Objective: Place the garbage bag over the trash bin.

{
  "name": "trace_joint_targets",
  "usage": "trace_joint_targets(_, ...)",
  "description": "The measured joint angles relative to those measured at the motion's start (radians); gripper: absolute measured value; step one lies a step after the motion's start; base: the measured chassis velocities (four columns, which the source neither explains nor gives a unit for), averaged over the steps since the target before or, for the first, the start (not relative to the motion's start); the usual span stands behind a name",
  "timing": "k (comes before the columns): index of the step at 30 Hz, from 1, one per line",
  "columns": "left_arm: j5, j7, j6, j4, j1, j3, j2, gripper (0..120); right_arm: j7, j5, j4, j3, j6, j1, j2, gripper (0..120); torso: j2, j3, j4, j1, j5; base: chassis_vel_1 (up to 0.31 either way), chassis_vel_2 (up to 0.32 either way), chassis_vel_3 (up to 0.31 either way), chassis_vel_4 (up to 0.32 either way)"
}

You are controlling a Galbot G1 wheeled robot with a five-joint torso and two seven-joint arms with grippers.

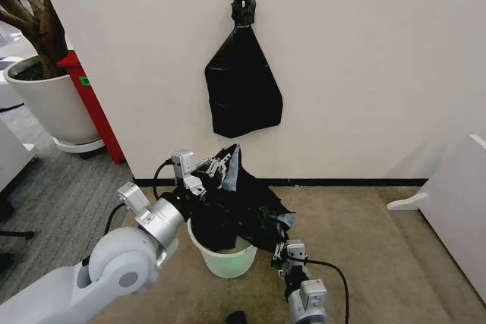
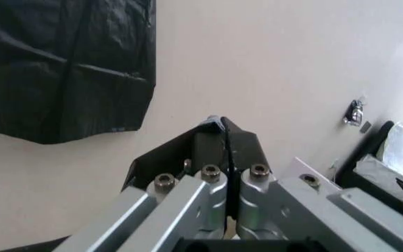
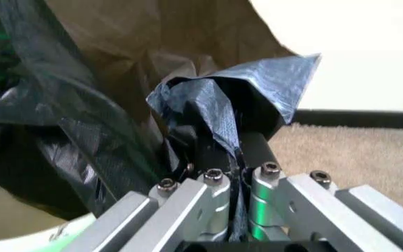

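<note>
Head view showed the garbage bag (image 1: pixel 243 210) draped over the trash bin (image 1: pixel 224 259) on the floor by the wall, the left claw (image 1: pixel 215 169) clenched on its raised edge, the right claw (image 1: pixel 279 251) grasping its other side.

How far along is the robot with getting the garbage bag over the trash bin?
Partly done: the garbage bag is draped across the trash bin, spilling over its right side. In hand: the left tool pinches one bag edge up near the wall; the right tool grips another fold. Left: the front rim is bare, so the mouth still needs stretching around it.
</note>
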Motion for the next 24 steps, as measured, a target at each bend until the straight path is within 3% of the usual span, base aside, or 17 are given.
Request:
trace_joint_targets(5, 0.0, 0.0, 0.0, 0.0, 0.0, 0.0, 0.0, 0, -0.029, -0.096, -0.002, 0.035, 0.066, 0.018, 0.006, 4, 0.0, 0.0, 0.0, 0.0, 0.0, 0.0, 0.0, 0.0, 0.0)
trace_joint_targets(15, 0.025, -0.006, -0.004, 0.01, 0.016, -0.009, -0.008, 0, -0.04, -0.129, 0.002, 0.084, 0.135, 0.058, 0.009, 43, 0.0, 0.0, -0.0001, 0.0, 0.0003, 0.0, 0.0, 0.0, 0.0)
trace_joint_targets(24, 0.228, -0.082, -0.049, 0.099, 0.14, -0.086, -0.078, 30, -0.037, -0.128, 0.002, 0.089, 0.132, 0.061, 0.011, 72, 0.0, 0.0, 0.0, 0.0, -0.0001, 0.0, 0.0, 0.0, 0.0)
